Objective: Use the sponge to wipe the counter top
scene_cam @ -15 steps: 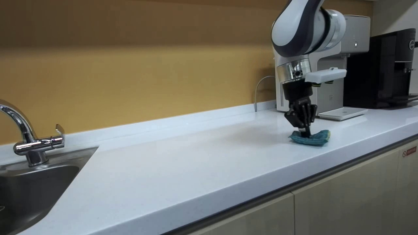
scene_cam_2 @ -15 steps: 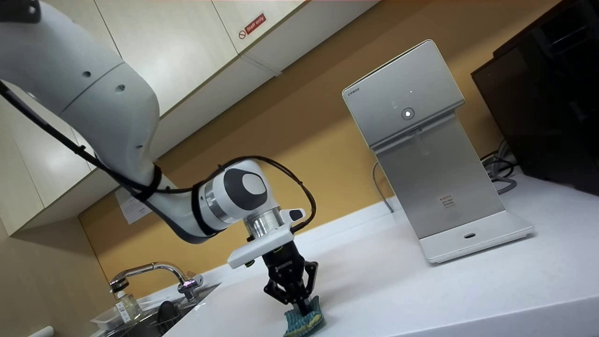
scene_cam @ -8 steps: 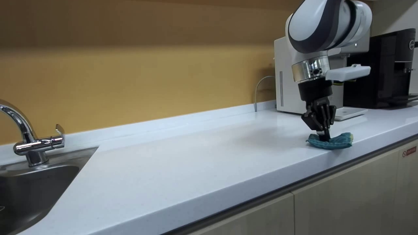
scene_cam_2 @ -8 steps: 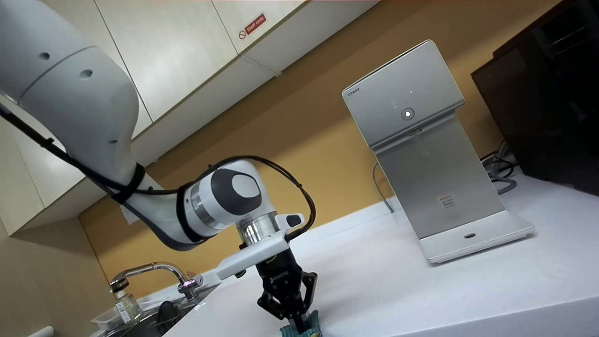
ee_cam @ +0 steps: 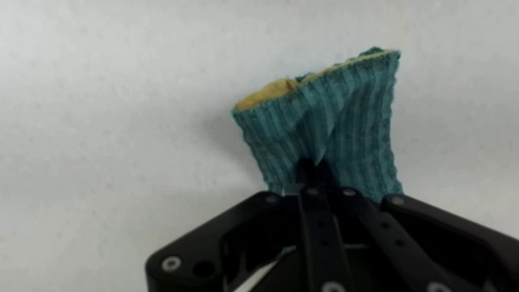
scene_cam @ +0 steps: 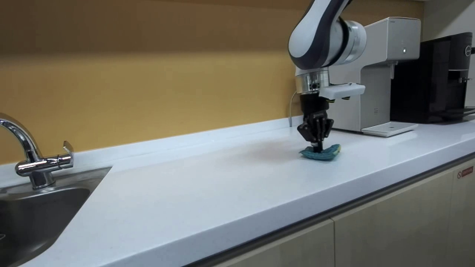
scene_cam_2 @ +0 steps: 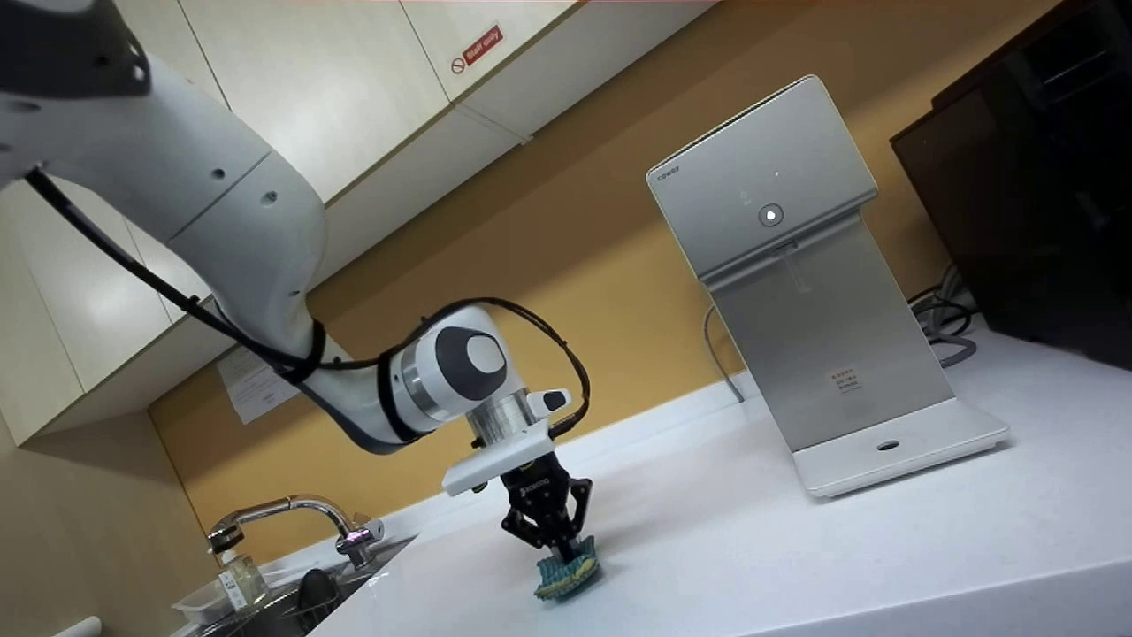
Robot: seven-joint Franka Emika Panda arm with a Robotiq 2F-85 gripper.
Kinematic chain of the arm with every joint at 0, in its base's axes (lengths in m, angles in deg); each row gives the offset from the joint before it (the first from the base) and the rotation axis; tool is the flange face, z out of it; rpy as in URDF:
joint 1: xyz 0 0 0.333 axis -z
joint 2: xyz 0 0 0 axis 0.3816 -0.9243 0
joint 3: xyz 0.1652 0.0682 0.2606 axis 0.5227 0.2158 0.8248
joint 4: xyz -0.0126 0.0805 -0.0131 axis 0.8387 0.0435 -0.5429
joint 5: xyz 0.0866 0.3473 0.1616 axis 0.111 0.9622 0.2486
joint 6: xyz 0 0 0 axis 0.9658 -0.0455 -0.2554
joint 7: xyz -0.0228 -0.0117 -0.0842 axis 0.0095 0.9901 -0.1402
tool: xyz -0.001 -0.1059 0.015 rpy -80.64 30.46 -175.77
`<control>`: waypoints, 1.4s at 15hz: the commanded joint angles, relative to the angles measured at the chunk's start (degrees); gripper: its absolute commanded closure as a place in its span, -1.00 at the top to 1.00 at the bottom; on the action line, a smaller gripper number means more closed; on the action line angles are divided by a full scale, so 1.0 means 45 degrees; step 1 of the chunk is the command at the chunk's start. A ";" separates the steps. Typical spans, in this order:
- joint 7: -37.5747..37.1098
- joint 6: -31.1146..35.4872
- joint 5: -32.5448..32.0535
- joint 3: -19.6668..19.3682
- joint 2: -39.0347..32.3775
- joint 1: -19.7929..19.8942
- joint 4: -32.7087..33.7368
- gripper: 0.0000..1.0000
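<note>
The sponge is a teal-green ribbed pad with a yellow inner layer; it shows in both exterior views [scene_cam: 329, 154] [scene_cam_2: 566, 579] and in the wrist view [ee_cam: 363, 125]. It rests on the white counter top [scene_cam: 207, 185], its ends curled up at the sides. My gripper [scene_cam: 318, 149] points down and is shut on the middle of the sponge, pinching up a fold. The gripper also shows in an exterior view [scene_cam_2: 566, 554] and in the wrist view [ee_cam: 315, 165], where its fingertips nearly meet at the fold. The near part of the sponge is hidden behind the gripper there.
A white and silver water dispenser [scene_cam_2: 822, 292] stands on the counter against the yellow wall [scene_cam: 167, 92]. A black machine [scene_cam: 430, 78] stands beyond it. A steel sink [scene_cam: 44, 218] with a chrome faucet [scene_cam: 41, 167] is at the opposite end. Cabinets [scene_cam_2: 309, 88] hang above.
My gripper and the sponge slid toward the counter's front edge by half a second ago. They have since slid back toward the wall, past where they were. The grip has stayed shut.
</note>
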 commanded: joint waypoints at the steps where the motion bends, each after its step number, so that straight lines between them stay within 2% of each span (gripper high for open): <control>1: -0.0780 0.0478 0.0434 -0.0026 -0.2312 -0.0043 0.2789 -0.99; 3: -0.0936 0.0690 0.0585 -0.0143 -0.2818 0.0056 0.3553 -0.99; 5: -0.1231 0.1116 0.0477 -0.0448 -0.2980 0.0131 0.3720 -0.99; 8: -0.1668 0.1915 0.0275 -0.1037 -0.2636 0.0338 0.3046 -0.99; 12: -0.1696 0.2314 0.0037 -0.1678 -0.1639 0.0593 0.1385 -0.99; 15: -0.1480 0.1975 -0.0604 -0.1921 -0.0417 0.0523 -0.0400 -0.99; 17: -0.1857 0.1785 -0.1833 -0.2301 0.0514 0.0281 -0.1688 -0.99; 21: -0.2185 0.0682 -0.3865 -0.2360 0.2294 0.0481 -0.3790 -0.99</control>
